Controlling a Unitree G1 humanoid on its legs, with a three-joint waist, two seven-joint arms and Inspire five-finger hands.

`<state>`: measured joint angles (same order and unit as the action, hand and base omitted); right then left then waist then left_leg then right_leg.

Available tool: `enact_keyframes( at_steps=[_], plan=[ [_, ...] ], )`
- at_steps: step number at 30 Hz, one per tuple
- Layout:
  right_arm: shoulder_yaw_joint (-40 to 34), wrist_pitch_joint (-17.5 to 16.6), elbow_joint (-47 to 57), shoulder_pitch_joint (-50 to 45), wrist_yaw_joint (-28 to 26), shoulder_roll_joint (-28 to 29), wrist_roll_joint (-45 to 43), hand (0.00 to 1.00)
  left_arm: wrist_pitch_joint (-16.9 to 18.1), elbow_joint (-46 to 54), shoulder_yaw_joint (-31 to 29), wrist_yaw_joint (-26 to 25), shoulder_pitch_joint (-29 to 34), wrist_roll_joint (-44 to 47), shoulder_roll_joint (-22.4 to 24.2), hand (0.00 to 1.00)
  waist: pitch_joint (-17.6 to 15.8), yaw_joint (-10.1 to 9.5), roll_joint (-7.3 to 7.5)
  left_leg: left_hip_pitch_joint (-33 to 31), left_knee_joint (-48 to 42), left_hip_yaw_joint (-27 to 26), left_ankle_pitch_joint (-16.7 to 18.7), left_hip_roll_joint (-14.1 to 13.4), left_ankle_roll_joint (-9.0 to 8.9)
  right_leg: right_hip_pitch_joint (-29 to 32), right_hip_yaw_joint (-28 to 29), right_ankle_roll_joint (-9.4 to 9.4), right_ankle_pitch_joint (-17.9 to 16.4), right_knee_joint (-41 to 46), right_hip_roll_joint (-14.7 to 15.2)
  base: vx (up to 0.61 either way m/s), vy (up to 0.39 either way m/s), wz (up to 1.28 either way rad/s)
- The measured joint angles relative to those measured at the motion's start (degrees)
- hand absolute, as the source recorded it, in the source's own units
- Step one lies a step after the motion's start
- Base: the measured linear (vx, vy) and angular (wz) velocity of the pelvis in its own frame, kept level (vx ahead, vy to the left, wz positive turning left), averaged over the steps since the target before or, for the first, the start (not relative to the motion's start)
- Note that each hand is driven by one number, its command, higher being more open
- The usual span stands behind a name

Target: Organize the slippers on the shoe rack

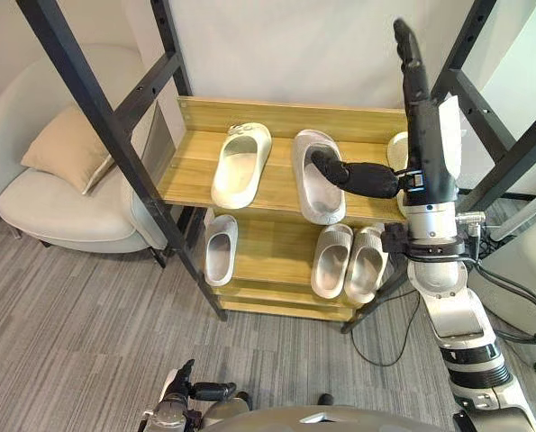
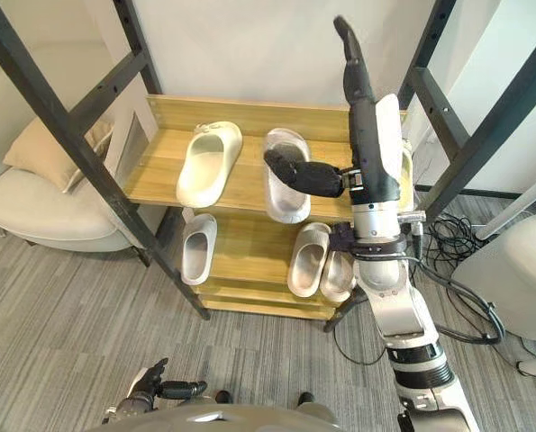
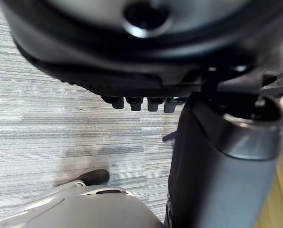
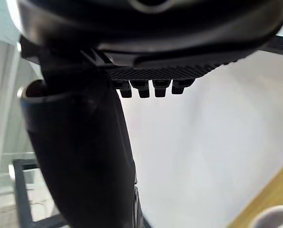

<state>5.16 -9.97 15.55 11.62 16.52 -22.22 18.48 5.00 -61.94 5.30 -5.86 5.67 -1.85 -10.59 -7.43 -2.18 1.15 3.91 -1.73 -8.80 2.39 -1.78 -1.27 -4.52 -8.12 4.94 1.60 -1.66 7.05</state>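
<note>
Slippers (image 1: 240,165) lay on the shoe rack (image 1: 277,117); my right hand (image 1: 425,144) stood released, fingers straight; my left hand (image 1: 188,389) hung relaxed.

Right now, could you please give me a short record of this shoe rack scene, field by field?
Top shelf: cream slipper, grey slipper, third slipper partly behind the right arm
Lower shelf: single grey slipper on the left, grey pair on the right
Right hand: raised before the rack, fingers straight, holding nothing
Left hand: low beside my body, open
Beside rack: armchair with pillow
</note>
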Motion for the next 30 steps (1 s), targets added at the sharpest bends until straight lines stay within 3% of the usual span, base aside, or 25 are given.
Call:
enact_keyframes(
  at_steps=[11,27,28,30],
  plan=[
    [-2.23,4.89,-12.19,0.0,0.38,-2.63,2.94,1.0,0.59,0.02,-0.04,0.13,-0.09,0.01,-0.12,1.0,-0.11,-0.17,0.24,-1.58,0.07,2.06,-0.06,0.12,0.09,0.04,-1.7,-0.06,0.44,-1.72,-0.24,0.02,-0.014,0.07],
    [-1.19,5.09,-19.84,7.5,-0.26,-3.03,2.87,1.0,0.7,0.56,-2.15,0.98,-0.1,0.1,-0.73,1.0,-1.25,-0.61,2.31,-2.84,0.09,3.8,-0.22,0.4,0.33,0.31,-3.2,-0.13,0.51,-2.41,-0.23,0.0,-0.002,0.04],
    [-0.43,5.09,-20.35,8.13,-0.52,-3.14,2.78,0.0,0.69,0.8,-2.17,1.11,-0.1,0.1,-0.82,1.0,-1.36,-0.67,2.49,-2.95,0.1,3.91,-0.22,0.41,0.33,0.32,-3.33,-0.13,0.52,-2.52,-0.24,0.02,-0.002,0.03],
    [0.94,4.98,-21.45,9.64,-1.01,-3.25,2.71,0.0,0.69,1.0,-2.26,1.2,-0.08,0.13,-0.92,1.0,-1.46,-0.69,2.66,-2.98,0.16,3.97,-0.22,0.42,0.34,0.33,-3.35,-0.21,0.59,-2.65,-0.24,0.0,0.0,0.0]
  ],
)
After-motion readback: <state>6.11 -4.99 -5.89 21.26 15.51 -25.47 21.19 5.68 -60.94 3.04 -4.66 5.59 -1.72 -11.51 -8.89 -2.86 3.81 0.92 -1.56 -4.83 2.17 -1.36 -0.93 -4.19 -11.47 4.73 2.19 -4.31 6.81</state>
